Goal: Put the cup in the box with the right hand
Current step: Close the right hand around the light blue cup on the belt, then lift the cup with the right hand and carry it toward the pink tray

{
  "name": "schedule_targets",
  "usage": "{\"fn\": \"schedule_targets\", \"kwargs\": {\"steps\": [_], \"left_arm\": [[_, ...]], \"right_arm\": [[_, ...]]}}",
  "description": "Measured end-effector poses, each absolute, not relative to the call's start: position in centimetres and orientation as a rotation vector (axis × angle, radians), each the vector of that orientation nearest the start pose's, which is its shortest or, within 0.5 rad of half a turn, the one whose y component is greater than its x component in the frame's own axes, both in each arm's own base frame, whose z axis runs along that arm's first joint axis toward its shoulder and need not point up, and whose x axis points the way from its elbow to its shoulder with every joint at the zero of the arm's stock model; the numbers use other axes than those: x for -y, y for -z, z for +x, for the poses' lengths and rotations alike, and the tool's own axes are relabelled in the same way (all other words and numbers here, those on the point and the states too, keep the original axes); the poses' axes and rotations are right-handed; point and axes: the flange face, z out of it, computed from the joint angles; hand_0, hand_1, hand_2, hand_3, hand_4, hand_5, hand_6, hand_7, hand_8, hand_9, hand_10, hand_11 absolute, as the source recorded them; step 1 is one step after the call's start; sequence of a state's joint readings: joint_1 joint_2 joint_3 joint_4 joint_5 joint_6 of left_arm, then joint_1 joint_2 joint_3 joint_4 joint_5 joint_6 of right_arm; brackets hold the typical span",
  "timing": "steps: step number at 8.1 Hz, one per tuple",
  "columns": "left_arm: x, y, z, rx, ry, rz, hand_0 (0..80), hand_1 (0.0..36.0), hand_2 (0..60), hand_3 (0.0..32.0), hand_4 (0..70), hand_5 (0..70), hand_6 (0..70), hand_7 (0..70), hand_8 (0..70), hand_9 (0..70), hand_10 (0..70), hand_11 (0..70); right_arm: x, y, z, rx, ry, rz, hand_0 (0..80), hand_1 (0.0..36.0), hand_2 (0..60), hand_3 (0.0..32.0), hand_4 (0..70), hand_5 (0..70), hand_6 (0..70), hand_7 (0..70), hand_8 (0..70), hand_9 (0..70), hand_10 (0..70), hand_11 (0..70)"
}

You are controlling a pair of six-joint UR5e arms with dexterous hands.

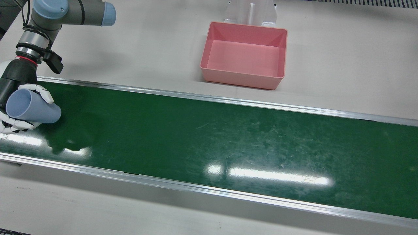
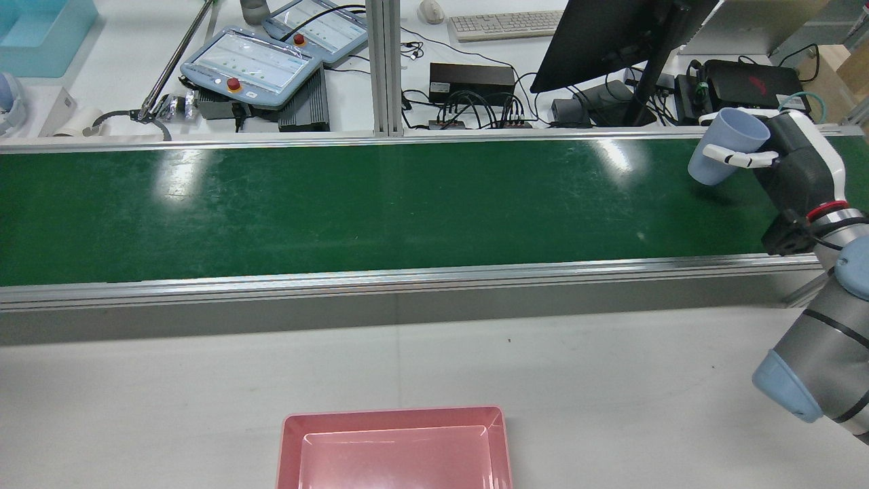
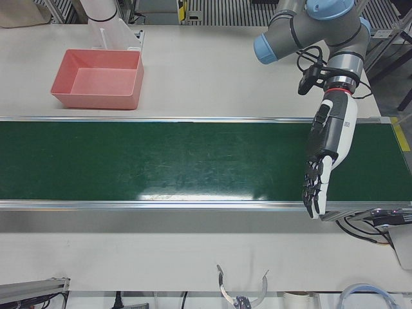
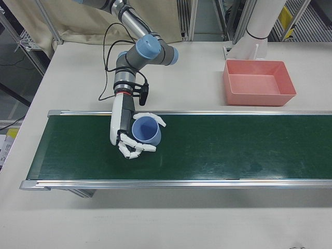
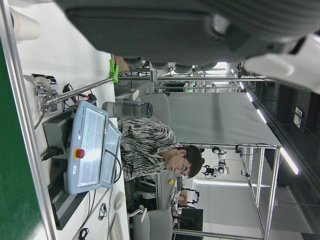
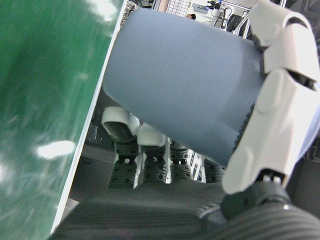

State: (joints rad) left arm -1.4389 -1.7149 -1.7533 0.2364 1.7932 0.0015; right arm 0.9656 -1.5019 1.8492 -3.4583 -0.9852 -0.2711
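My right hand (image 1: 14,81) is shut on a blue-grey cup (image 1: 36,109) and holds it tilted a little above the green conveyor belt (image 1: 209,137), near the belt's end on my right side. The cup also shows in the rear view (image 2: 726,153), the right-front view (image 4: 146,131) and the right hand view (image 6: 185,85), with white fingers (image 6: 280,115) wrapped round it. The empty pink box (image 1: 241,77) stands on the white table behind the belt, far from the cup; it also shows in the rear view (image 2: 394,415). My left hand (image 3: 325,161) is open and empty over the belt's other end.
A white pedestal (image 1: 249,13) stands right behind the box. Beyond the belt in the rear view are teach pendants (image 2: 251,64), a monitor (image 2: 611,34) and cables. The belt has raised aluminium rails (image 1: 209,96) along both sides.
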Motion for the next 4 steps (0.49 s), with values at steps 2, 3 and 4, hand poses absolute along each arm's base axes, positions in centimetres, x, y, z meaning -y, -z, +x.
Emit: {"fn": "schedule_targets", "kwargs": {"steps": [2, 3, 4], "left_arm": [[54.8, -54.8, -4.0, -2.118, 1.931, -0.357, 0.0, 0.0, 0.0, 0.0, 0.0, 0.0, 0.0, 0.0, 0.0, 0.0, 0.0, 0.0], [54.8, -54.8, -4.0, -2.118, 1.931, -0.357, 0.0, 0.0, 0.0, 0.0, 0.0, 0.0, 0.0, 0.0, 0.0, 0.0, 0.0, 0.0], [54.8, -54.7, -4.0, -2.118, 1.931, -0.357, 0.0, 0.0, 0.0, 0.0, 0.0, 0.0, 0.0, 0.0, 0.0, 0.0, 0.0, 0.0]], "right_arm": [[49.7, -50.1, -12.4, -2.464, 2.189, -0.226, 60.0, 35.8, 60.0, 0.0, 70.0, 16.5, 32.9, 70.0, 57.4, 70.0, 49.1, 70.0], [48.6, -46.7, -13.7, -2.542, 2.115, -0.185, 59.1, 34.3, 60.0, 0.0, 70.0, 16.0, 32.7, 70.0, 57.3, 70.0, 48.9, 70.0], [47.0, -43.4, -15.7, -2.634, 2.045, -0.142, 59.7, 33.1, 60.0, 0.0, 70.0, 15.9, 32.7, 70.0, 57.5, 70.0, 49.1, 70.0]]}}
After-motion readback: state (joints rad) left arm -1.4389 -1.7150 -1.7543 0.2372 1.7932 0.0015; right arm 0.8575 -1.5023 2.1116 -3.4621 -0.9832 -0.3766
